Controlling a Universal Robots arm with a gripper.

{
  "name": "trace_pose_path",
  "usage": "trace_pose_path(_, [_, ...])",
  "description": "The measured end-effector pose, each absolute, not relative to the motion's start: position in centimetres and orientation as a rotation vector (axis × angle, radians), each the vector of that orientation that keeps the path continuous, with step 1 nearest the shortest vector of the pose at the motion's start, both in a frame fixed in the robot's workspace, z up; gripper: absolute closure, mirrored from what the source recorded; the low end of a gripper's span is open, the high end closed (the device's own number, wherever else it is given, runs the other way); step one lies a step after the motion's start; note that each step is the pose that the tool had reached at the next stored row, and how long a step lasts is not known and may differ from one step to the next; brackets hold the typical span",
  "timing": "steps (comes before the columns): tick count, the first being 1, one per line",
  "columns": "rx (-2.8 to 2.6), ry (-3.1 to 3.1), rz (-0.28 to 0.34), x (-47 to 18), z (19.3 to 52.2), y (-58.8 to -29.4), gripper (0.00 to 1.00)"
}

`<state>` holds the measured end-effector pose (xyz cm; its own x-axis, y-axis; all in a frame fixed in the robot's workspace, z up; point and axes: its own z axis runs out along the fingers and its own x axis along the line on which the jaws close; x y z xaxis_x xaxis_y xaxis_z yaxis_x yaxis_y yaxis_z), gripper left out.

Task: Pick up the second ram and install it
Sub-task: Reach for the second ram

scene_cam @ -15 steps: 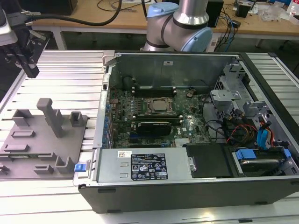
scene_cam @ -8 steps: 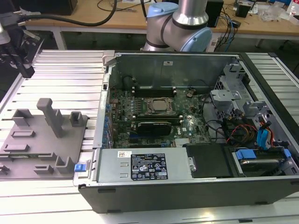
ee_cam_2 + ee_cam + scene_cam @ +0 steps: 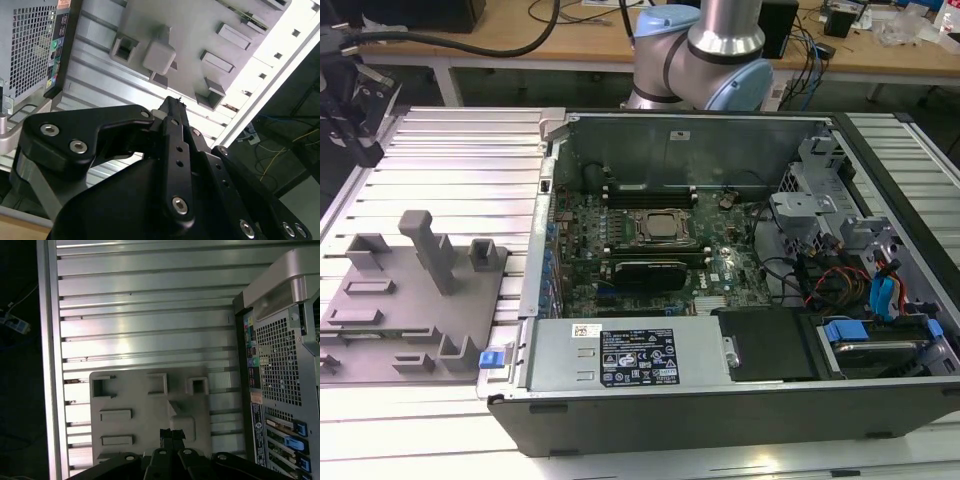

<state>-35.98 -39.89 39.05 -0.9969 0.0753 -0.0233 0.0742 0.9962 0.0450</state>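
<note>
My gripper [image 3: 360, 140] hangs high over the table at the exterior view's far left, above a grey holder fixture [image 3: 415, 300]. Both wrist views show its black fingers [image 3: 172, 436] closed together with nothing between them, tips [image 3: 172, 104] pointing down at the fixture [image 3: 150, 405]. A thin greenish strip [image 3: 246, 16] lies along the fixture's edge; I cannot tell whether it is the second ram. The open computer case [image 3: 720, 400] stands in the middle, with the processor socket [image 3: 662, 226] and black slot rails [image 3: 650, 190] inside it.
The grey fixture carries an upright post [image 3: 432, 250] and several small pockets. The ribbed aluminium table [image 3: 460, 160] surrounds it. The case's rear panel [image 3: 280, 365] is close beside the fixture. Cables and a drive bay [image 3: 865, 300] fill the case's right end.
</note>
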Motion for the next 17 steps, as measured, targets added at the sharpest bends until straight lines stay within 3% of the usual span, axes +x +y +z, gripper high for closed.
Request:
trace_pose_path(4, [0.116,3.114,0.069,-36.5,39.0,-40.1,0.89])
trace_pose_path(17, [0.117,3.114,0.069,-38.4,38.8,-44.5,0.89])
